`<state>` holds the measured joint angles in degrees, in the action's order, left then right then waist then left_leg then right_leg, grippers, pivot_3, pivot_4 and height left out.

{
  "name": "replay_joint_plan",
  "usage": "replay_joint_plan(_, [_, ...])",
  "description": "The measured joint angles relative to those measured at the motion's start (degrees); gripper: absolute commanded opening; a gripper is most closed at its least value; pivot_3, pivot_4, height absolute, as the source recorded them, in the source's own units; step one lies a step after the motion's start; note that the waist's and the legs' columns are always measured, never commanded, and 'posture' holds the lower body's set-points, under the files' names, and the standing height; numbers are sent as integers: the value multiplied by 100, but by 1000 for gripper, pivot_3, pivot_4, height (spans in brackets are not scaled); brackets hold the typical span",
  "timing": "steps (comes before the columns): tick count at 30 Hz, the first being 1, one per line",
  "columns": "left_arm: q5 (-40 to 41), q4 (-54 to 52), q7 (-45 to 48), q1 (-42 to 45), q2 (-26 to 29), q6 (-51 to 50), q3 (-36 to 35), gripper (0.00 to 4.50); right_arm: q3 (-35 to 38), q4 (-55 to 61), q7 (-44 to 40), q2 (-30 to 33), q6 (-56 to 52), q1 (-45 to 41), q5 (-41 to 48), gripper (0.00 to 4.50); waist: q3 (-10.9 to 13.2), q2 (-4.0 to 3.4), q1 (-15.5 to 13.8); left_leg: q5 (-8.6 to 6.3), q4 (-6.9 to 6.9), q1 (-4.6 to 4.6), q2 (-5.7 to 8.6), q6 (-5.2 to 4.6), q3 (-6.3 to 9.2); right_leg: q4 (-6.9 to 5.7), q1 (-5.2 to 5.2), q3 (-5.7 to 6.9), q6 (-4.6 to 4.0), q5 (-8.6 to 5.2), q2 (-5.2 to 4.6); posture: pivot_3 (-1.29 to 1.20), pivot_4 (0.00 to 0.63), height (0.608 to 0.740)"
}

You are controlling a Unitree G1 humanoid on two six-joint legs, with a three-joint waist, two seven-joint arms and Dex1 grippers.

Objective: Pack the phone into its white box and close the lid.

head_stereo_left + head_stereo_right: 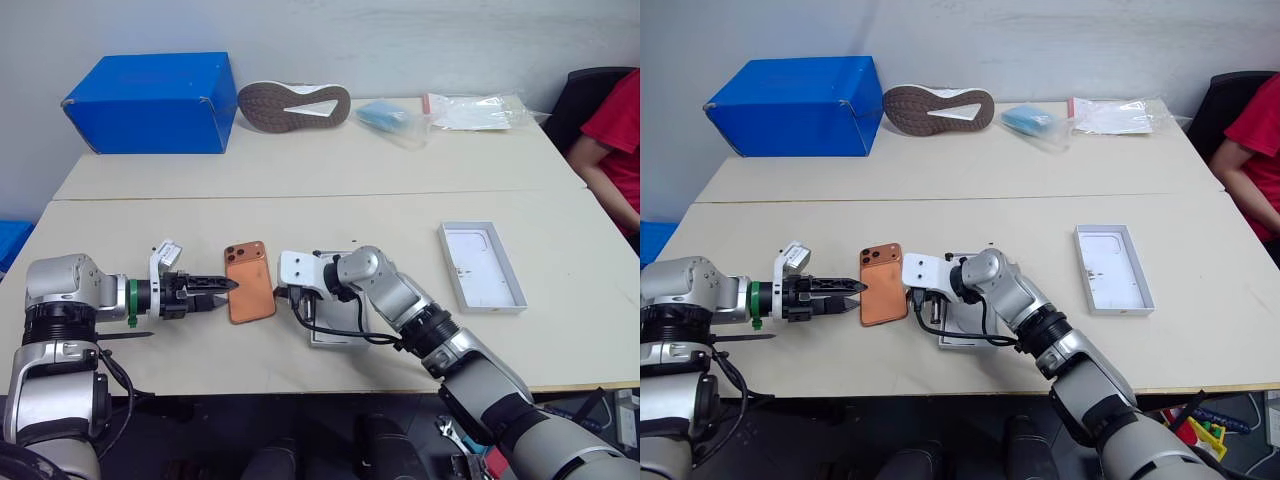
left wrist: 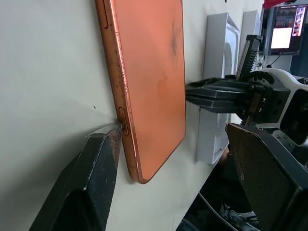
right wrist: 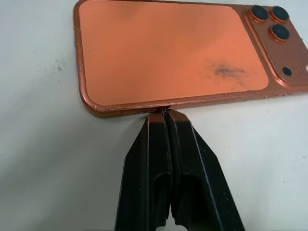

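Both of my claws sit low over the near part of the desk [image 1: 420,200], one on each long side of the phone [image 1: 250,283]. The phone lies flat, back up, camera lenses toward the far edge, a little left of the desk's middle. My left gripper [image 1: 226,285] has its jaws spread, and in the left wrist view one finger [image 2: 91,178] touches the phone's left long edge. My right gripper [image 3: 166,114] has its jaws pressed together, holding nothing, tips against the opposite long edge.

Nothing of the packing is done yet, as I read it. The white box [image 1: 335,335] lies just right of the phone near the front edge, mostly hidden under my right arm, so I cannot see into it from here. The lid [image 1: 481,266] lies open side up well apart, toward the right edge. I still have to get the phone off the desk and into the box, then fetch the lid and seat it.

As for writing, I can read none: no logo on the phone's back, no print inside the lid, and the blue box [image 1: 150,102] at the far left corner shows no label.
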<state>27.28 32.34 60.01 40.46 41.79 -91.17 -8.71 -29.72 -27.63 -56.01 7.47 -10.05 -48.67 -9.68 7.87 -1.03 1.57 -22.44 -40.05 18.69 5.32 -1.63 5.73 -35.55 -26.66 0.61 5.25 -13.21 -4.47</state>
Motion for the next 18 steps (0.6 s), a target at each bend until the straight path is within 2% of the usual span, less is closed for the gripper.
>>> replay_joint_plan(5, [-31,215,-296,40,-171,468,-97,3594,49,-79,16,0,4,1,-93,0,0,-1,-52,3,6,-37,2,4,2,6,44,0,-1,-1,0,0,150,740])
replay_joint_plan(9, [-115,248,-685,235,-240,839,-30,3594,56,-145,41,-53,9,4,-145,0,0,0,-121,18,18,-64,-13,27,7,64,97,-6,0,-2,0,0,150,740])
replay_joint_plan(13, [-132,47,-870,451,-6,531,313,3594,30,-161,19,-147,42,6,-142,0,3,9,-62,26,47,-72,-27,49,10,49,82,-14,-13,-9,8,0,150,740])
replay_joint_plan(18, [-146,-111,-989,763,178,294,880,3594,30,-162,-3,-176,159,5,-138,0,2,11,31,30,69,-38,-21,55,5,9,9,-24,-20,-13,4,0,150,740])
